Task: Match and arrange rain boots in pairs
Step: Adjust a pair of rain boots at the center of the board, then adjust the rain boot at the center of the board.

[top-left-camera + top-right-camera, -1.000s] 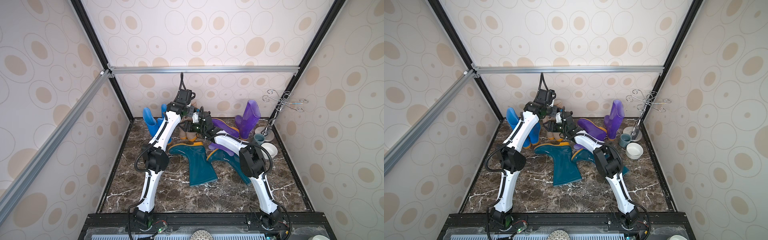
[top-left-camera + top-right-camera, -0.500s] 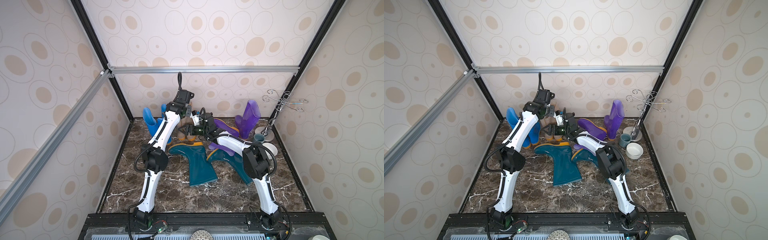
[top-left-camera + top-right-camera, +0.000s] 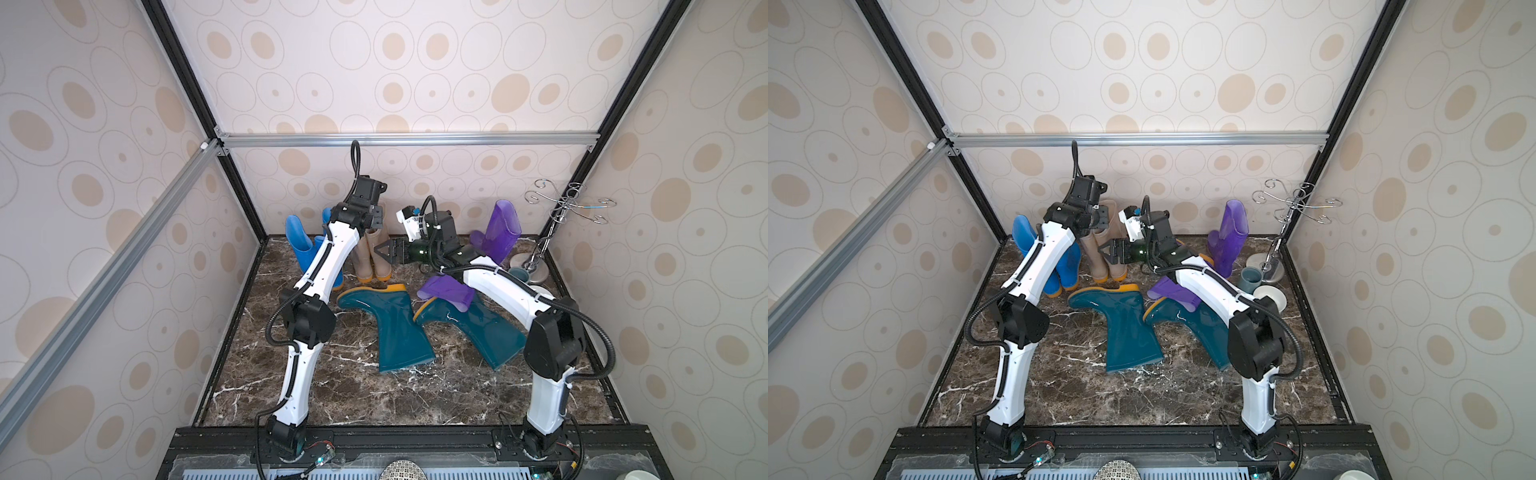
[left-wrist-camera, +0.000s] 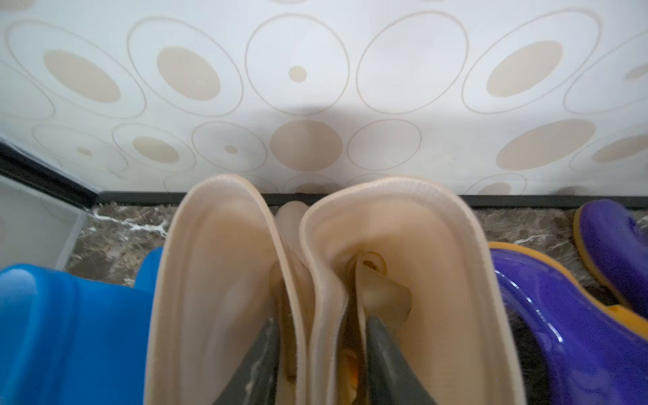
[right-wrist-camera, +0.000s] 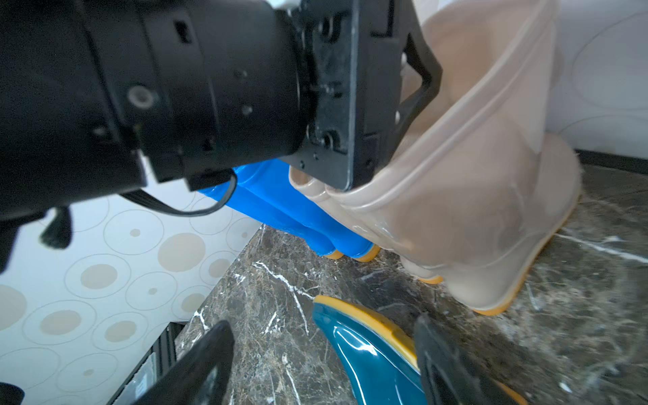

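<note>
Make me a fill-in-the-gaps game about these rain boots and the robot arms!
Both teal boots are ____ down, not standing up. The beige boots stand right beside the ____ pair. The right end effector is open and holding ____.
Missing words: lying; blue; nothing.

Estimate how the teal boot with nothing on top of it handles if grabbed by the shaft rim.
Probably slick: the teal boot shows glossy highlights. Its long shaft lies flat on the floor, so a rim grip may let it fold and the soled foot sag. Lying on its broad side, it seems unlikely to roll.
</note>
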Controlling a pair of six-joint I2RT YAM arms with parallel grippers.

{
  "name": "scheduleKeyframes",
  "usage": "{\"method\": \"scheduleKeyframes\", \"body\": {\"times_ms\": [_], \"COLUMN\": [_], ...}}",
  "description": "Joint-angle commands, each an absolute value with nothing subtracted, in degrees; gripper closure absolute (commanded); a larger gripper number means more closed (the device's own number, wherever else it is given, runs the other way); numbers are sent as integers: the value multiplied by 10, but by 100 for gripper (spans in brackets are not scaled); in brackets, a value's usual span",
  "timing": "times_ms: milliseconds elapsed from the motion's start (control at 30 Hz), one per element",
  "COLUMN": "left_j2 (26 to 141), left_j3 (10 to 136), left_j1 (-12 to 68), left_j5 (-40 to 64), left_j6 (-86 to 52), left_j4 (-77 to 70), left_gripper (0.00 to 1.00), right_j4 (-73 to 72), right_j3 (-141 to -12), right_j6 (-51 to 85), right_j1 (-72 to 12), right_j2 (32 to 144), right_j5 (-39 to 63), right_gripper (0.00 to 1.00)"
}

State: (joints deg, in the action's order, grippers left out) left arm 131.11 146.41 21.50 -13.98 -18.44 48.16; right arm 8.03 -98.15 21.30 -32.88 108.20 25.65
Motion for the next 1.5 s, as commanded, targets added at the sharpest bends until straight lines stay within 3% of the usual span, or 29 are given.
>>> {"method": "scheduleKeyframes", "body": {"times_ms": [0,100,467,833,1100,1467], "left_j2": [1274,1264,1194,1043,930,895], "left_j3": [1470,1470,1447,1238,1029,935], "left_j1": [212,212,221,296,340,361], "left_j5": [-127,-116,-13,-38,-30,-47], "left_j6": [-193,-191,-168,-153,-186,-198], "left_j4": [454,443,431,376,259,214], "left_gripper": [44,31,14,12,12,12], "right_j4": [174,228,440,537,507,431], "right_j3": [-967,-968,-927,-783,-737,-750], "right_j6": [135,84,-31,-24,-23,-18], "right_j1": [-324,-322,-318,-328,-333,-330], "right_j2": [1040,1010,868,759,818,950], "right_j5": [209,179,-9,-115,-147,-203], "right_gripper": [18,18,18,17,15,14]}}
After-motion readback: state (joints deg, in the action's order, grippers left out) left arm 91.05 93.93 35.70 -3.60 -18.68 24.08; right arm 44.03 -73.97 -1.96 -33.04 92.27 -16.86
